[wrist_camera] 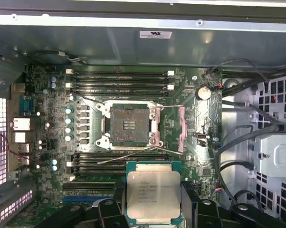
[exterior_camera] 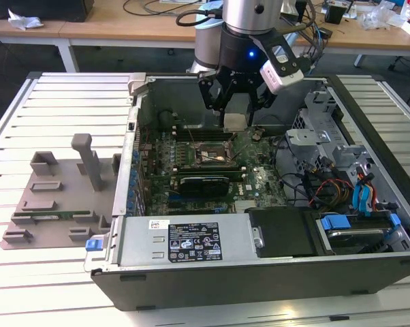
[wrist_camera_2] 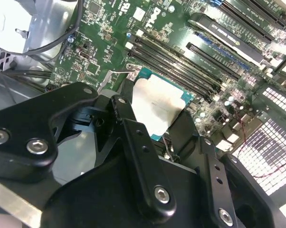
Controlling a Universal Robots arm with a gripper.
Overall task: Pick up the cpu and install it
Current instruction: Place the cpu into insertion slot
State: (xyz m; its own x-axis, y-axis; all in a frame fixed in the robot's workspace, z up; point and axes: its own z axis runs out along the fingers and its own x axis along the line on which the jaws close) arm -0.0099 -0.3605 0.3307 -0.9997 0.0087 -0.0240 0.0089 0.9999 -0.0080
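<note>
While the arm [exterior_camera: 249,20] stands vertical over the open computer case [exterior_camera: 273,272], wrist pointing down, the gripper [exterior_camera: 235,102] clamps the cpu [wrist_camera: 154,197] by two opposite edges. Chip is level, metal top up, above the motherboard [wrist_camera: 52,142], beside the open socket [wrist_camera: 130,126], not seated.

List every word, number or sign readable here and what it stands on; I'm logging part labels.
Nothing reads with confidence.
Silver-topped square cpu: engraved lines, too faint.
White sticker on the grey metal case wall: too small.
Black-and-white label on the silver power supply box: too small.
Green motherboard: white markings, blurred.
</note>
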